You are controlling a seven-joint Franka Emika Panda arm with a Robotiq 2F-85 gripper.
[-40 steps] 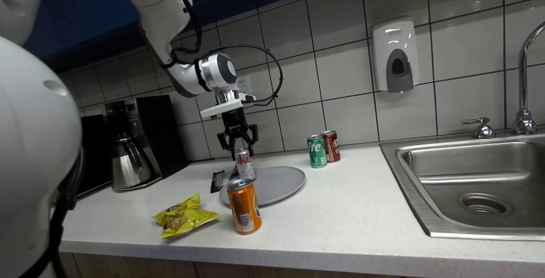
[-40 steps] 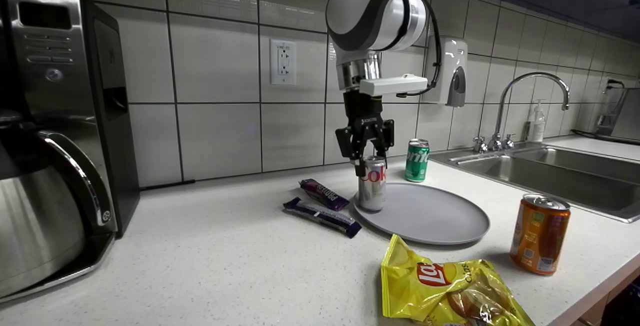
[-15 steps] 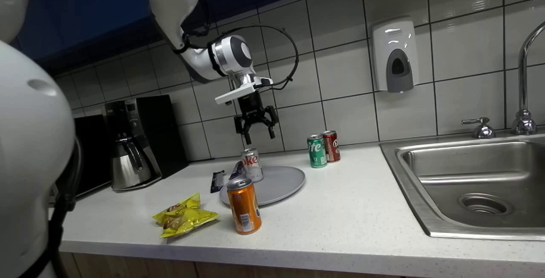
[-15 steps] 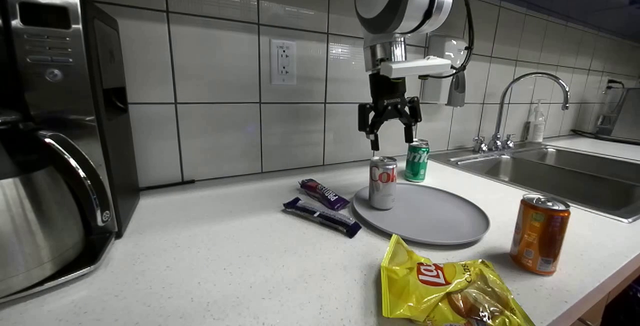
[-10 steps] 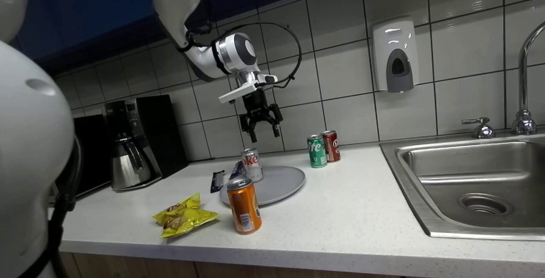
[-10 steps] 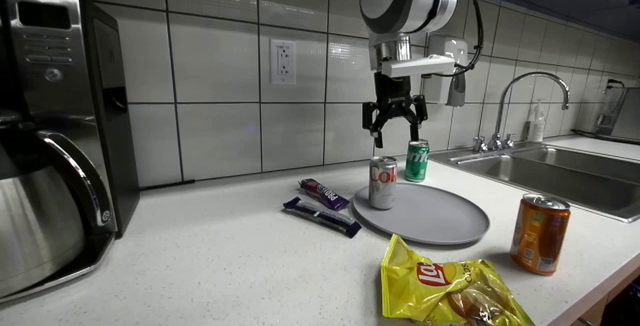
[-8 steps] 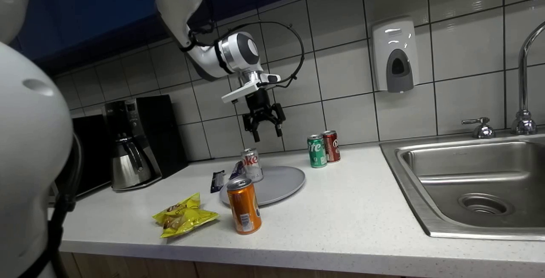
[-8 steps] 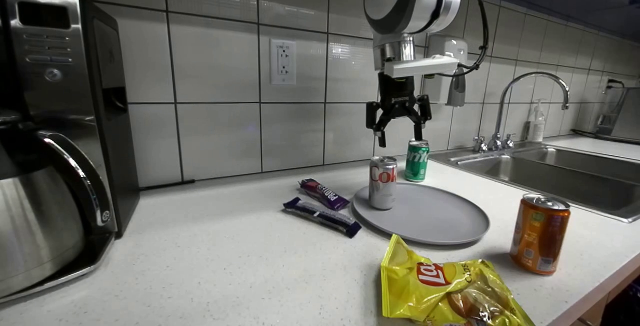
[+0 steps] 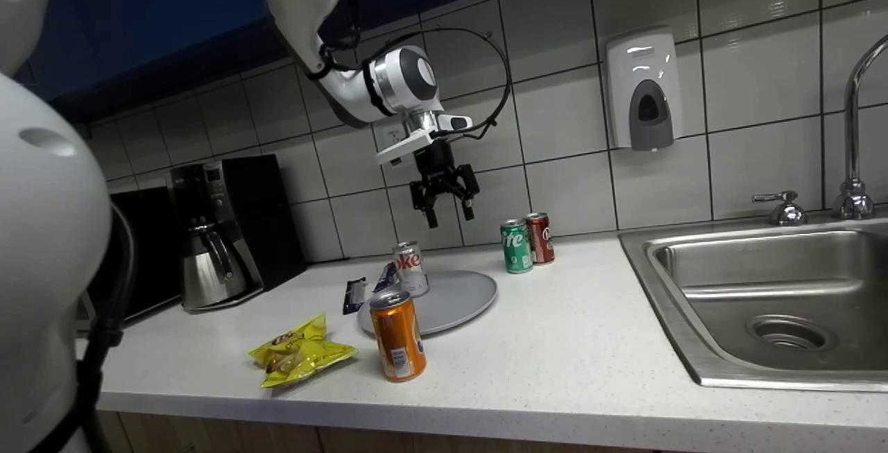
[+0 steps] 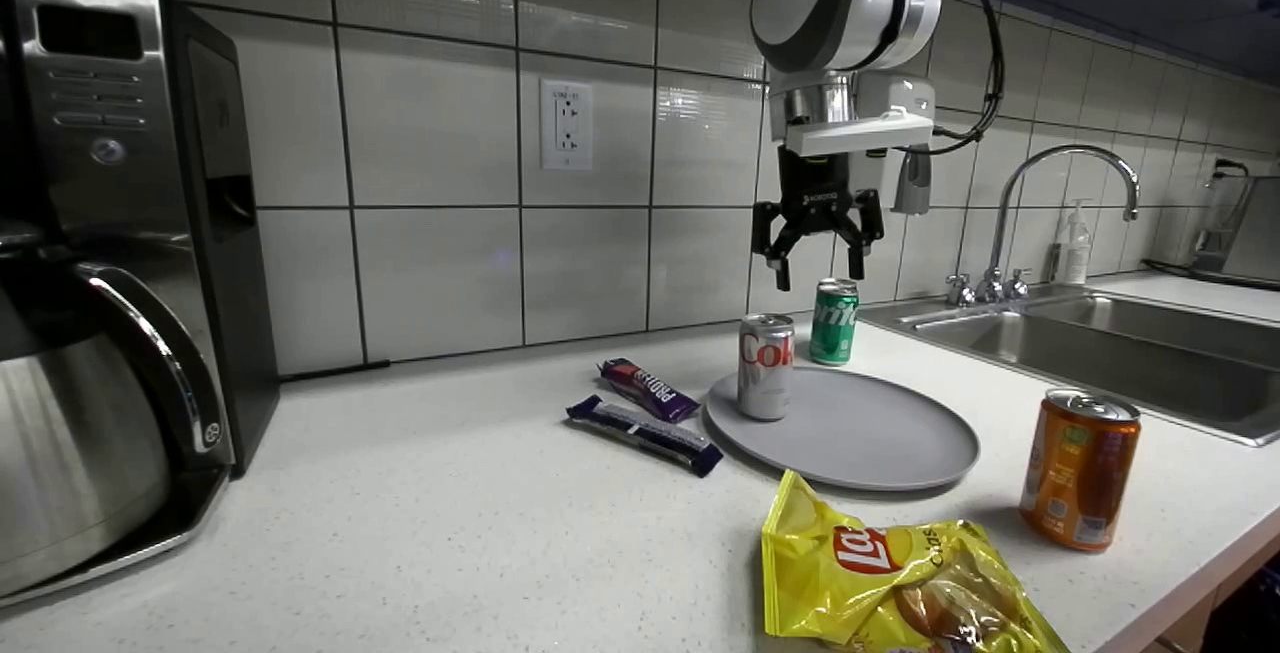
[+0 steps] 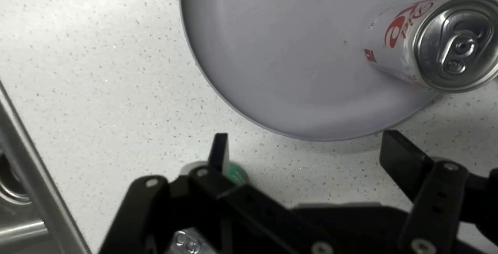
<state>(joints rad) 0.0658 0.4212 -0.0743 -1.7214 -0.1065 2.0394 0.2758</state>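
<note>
My gripper hangs in the air with its jaws wide apart and nothing between them. In the wrist view its fingers stand over bare counter beside the plate's rim. A silver Diet Coke can stands upright on the grey plate, close to its edge; the gripper is above and to the sink side of it, not touching. Behind the plate is a green Sprite can, partly covered by a finger in the wrist view. A dark red can stands beside the Sprite, visible only in an exterior view.
An orange can and a yellow Lay's bag lie toward the counter's front. Two wrapped bars rest beside the plate. A coffee maker and a sink flank the area; tiled wall and a soap dispenser are behind.
Earlier the gripper was around the Coke can; it let go, opened and rose. The can ended slightly further onto the plate. Over the last second the gripper kept moving up and toward the sink.
</note>
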